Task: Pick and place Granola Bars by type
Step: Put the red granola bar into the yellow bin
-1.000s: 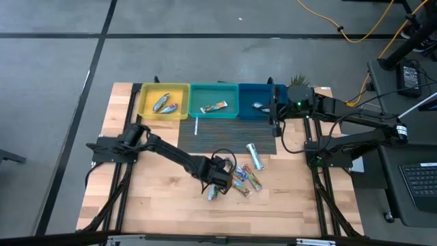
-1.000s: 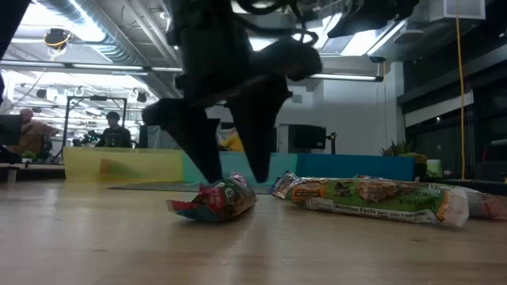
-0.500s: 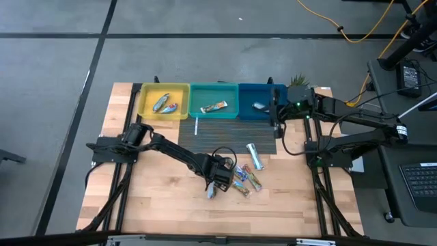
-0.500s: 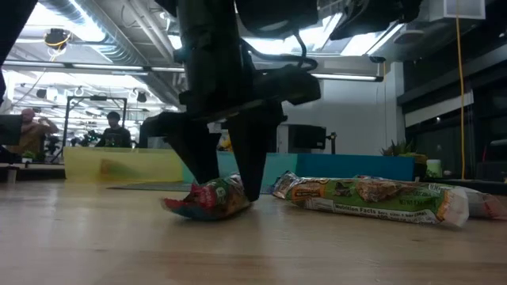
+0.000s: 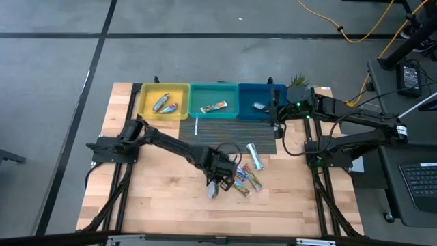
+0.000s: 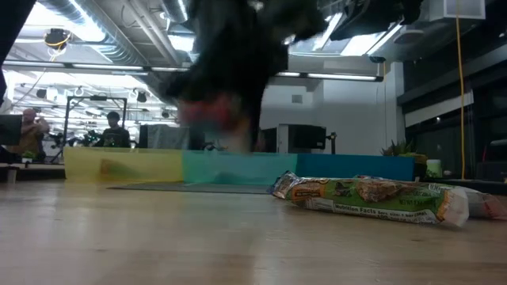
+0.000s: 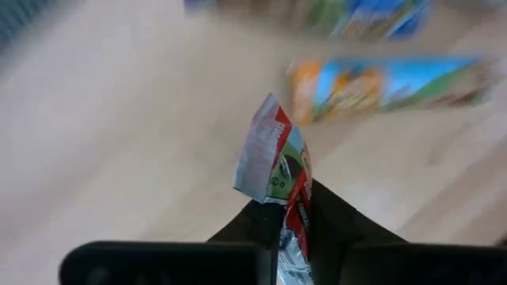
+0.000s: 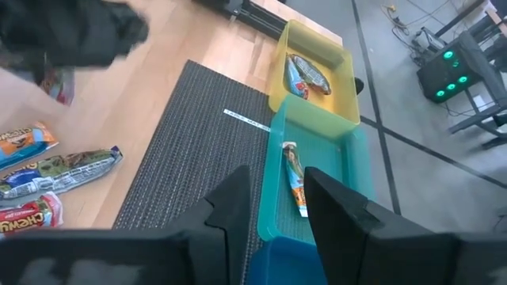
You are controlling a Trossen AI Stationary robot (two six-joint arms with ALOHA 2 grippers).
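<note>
on table, mid: left tool [image 7: 295, 226] clamped on red-green bar [image 7: 277, 162]
binned: 4 bars
left: ~5 loose bars [image 5: 247, 178]
right tool [image 8: 273, 207]: part-open, empty

One red, white and green wrapped granola bar [image 7: 279, 186] is pinched at one end and lifted clear of the wooden table [image 5: 171, 205], its free end crumpled. A loose cluster of bars [image 5: 247, 179] in orange, blue and green print lies nearby, a silver bar [image 5: 254, 156] just beyond them.
</note>
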